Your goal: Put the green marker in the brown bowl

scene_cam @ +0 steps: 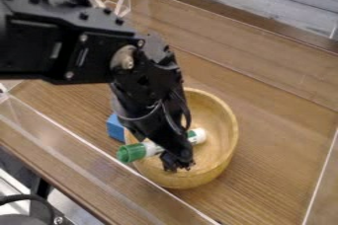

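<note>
The single view looks steeply down from above one side of the bench (271,170), fairly near, facing across toward pale boards (251,7).

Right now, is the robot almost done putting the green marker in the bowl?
Almost, I think! The green marker reaches into the brown bowl, with its green cap at the rim. The hand is open over its middle, so nothing looks gripped. Left to do: perhaps nudge the cap in, then move the hand away.
</note>
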### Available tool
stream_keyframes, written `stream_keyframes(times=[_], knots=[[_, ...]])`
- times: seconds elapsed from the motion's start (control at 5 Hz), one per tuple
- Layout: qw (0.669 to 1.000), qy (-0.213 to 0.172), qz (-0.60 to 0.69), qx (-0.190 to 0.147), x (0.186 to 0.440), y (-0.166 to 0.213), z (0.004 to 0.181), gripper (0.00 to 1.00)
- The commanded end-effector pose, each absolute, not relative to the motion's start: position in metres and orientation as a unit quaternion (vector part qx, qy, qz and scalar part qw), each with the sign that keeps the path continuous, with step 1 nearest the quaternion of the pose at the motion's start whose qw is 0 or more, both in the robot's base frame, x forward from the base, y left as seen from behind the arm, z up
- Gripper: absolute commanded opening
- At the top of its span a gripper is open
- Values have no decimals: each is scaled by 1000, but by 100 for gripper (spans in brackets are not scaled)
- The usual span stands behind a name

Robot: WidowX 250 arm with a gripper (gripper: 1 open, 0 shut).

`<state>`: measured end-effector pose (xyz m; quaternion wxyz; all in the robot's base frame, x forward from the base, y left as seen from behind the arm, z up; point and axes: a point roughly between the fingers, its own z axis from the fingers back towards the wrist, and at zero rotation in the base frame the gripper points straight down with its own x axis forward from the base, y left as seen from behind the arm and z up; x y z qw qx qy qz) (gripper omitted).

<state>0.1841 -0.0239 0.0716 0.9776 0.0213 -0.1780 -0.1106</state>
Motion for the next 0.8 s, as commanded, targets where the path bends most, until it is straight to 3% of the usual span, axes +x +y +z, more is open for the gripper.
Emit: stream_keyframes(times=[0.0,0.2,0.6], knots=[[976,-189,-105,19,190,-23,71,100],[976,-191,-103,17,190,-23,67,0],[976,-194,-97,9,192,-21,65,0]])
